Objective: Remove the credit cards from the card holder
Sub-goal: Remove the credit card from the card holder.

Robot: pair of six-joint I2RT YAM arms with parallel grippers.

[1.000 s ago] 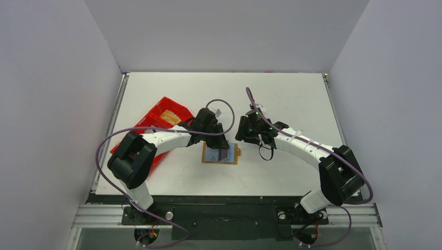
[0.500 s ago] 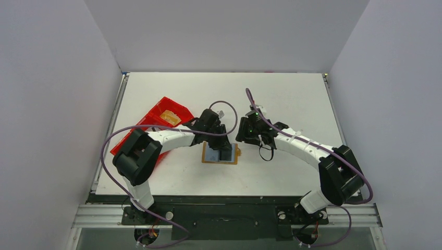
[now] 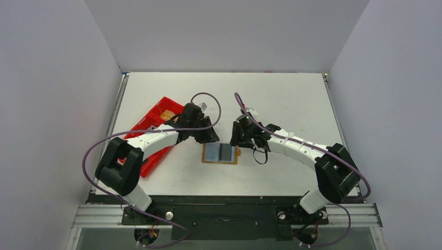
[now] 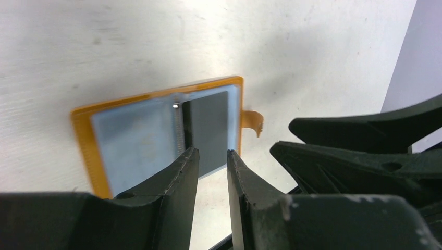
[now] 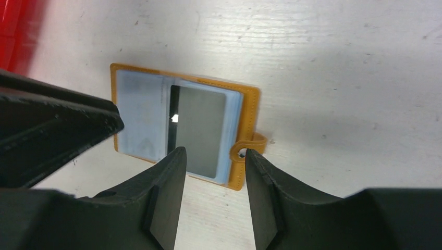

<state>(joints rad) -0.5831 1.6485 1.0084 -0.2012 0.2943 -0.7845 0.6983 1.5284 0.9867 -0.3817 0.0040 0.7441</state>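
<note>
White table (image 3: 292, 104) between grey walls, with the card holder (image 5: 252, 112) lying open at centre frame and the credit cards (image 5: 140, 117) inside. Both arms curl inward over it. The left gripper (image 3: 207, 137) and right gripper (image 3: 238, 139) are partly open (nothing between the fingers). The left has drawn back up-left off the holder, and the right has edged left

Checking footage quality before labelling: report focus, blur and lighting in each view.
Left wrist: card holder soft along its left edge, left gripper dark and unfocused. Right wrist: holder crisp, right gripper out of focus, red tray blurred at the corner. Top external: even light, no glare.
</note>
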